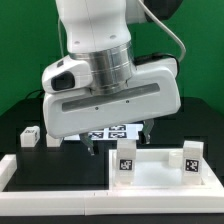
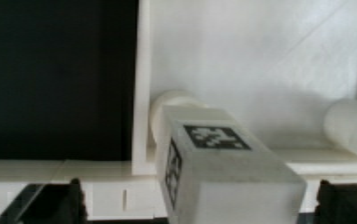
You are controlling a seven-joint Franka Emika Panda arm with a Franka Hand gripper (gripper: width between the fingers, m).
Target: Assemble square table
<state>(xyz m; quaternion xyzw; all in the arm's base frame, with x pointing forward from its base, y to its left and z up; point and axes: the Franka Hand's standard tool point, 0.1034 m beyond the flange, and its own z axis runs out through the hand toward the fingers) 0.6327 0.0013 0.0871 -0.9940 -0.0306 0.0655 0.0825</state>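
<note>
The black counter [image 1: 30,165] carries the white square tabletop [image 1: 160,182], near and on the exterior view's right. 2 tagged legs stand on it: the left standing leg [image 1: 127,165] and the right standing leg [image 1: 190,160]. Two loose legs lie far off on that view's left. The claw [image 1: 118,138] hangs released and empty, jaws wide, just above the left standing leg, which the wrist view shows between the fingers. The step looks like tightening this leg. Lower squarely until both fingers flank its flat sides, clench at mid-height, then turn about its upright axis without tilting it in its socket.
</note>
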